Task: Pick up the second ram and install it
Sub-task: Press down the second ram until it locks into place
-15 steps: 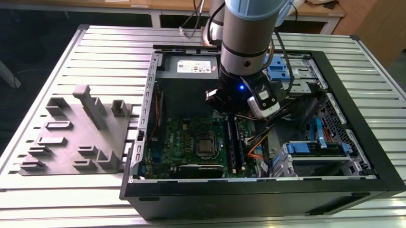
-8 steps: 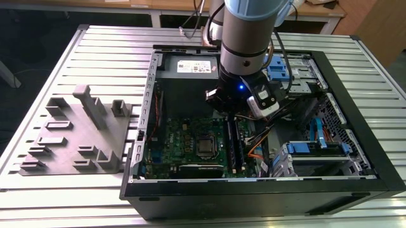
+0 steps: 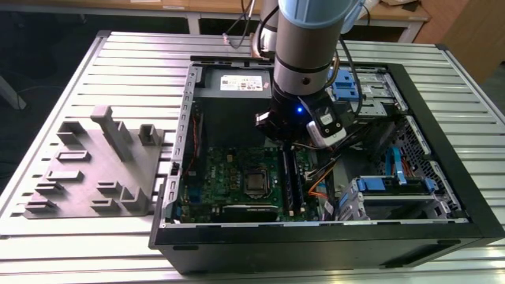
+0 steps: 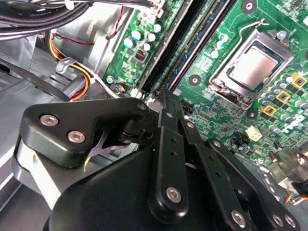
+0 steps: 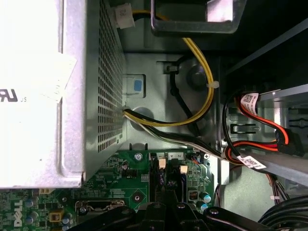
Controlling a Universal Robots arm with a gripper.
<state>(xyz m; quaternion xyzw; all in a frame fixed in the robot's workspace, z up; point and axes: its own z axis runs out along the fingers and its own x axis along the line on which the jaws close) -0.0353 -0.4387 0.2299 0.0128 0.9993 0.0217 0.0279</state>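
Note:
My gripper (image 3: 289,147) hangs inside the open computer case (image 3: 450,177), over the far end of the memory slots on the green motherboard (image 3: 229,177). In both wrist views the fingers (image 4: 166,98) are drawn together into one thin tip (image 5: 166,191), so the gripper is shut. That tip sits right at the slot ends. Two long dark strips (image 3: 290,180) lie side by side in the slots (image 4: 192,41). I cannot tell which of them is the second ram, nor whether the tip touches it.
The grey holder tray (image 3: 103,171) lies on the table at the exterior view's left. The grey power supply (image 5: 33,96) and yellow cables (image 5: 204,96) sit close beyond the slots. The processor socket (image 4: 252,67) is beside them, and blue drive brackets (image 3: 347,89) lie toward the exterior view's right.

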